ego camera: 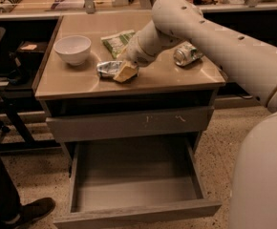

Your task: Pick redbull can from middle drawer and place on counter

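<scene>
The tan fingers (126, 73) are opening around the right end of the redbull can (107, 68), which lies on its side on the counter (157, 82), near the front edge. The gripper (124, 70) points down and to the left, its pale wrist rising behind it over a green packet (116, 41). From there the thick white arm bends at a rounded elbow and runs to the right, down past a fatter can (187, 55). A white bowl (72, 49) stands left of the gripper. Below the counter the middle drawer (138, 213) stands pulled out.
</scene>
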`<state>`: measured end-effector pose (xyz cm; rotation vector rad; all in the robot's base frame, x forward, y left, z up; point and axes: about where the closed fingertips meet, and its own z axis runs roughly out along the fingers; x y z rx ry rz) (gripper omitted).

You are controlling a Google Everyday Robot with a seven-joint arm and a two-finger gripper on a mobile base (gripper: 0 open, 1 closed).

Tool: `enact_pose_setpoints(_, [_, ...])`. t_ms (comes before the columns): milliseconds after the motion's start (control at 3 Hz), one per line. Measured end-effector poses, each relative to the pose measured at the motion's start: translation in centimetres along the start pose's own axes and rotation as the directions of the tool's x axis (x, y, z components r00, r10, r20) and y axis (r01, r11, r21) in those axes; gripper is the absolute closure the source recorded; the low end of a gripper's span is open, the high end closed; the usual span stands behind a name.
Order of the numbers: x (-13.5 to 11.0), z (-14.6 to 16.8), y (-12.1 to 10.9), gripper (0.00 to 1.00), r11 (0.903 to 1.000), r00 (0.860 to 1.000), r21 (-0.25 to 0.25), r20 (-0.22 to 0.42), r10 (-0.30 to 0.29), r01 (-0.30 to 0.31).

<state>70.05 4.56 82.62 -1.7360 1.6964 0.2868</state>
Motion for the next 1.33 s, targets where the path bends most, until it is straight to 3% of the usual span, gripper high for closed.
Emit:
enact_pose_setpoints(667, [0.00, 0.01, 0.00, 0.12, 1.0000, 1.000, 0.000, 0.000, 0.000, 0.000])
enact_pose_setpoints(1000, [0.00, 0.02, 0.01, 0.00, 1.0000, 1.000, 0.000, 0.000, 0.000, 0.000])
enact_pose_setpoints(1333, [0.00, 0.02, 0.01, 0.00, 1.0000, 1.000, 0.000, 0.000, 0.000, 0.000])
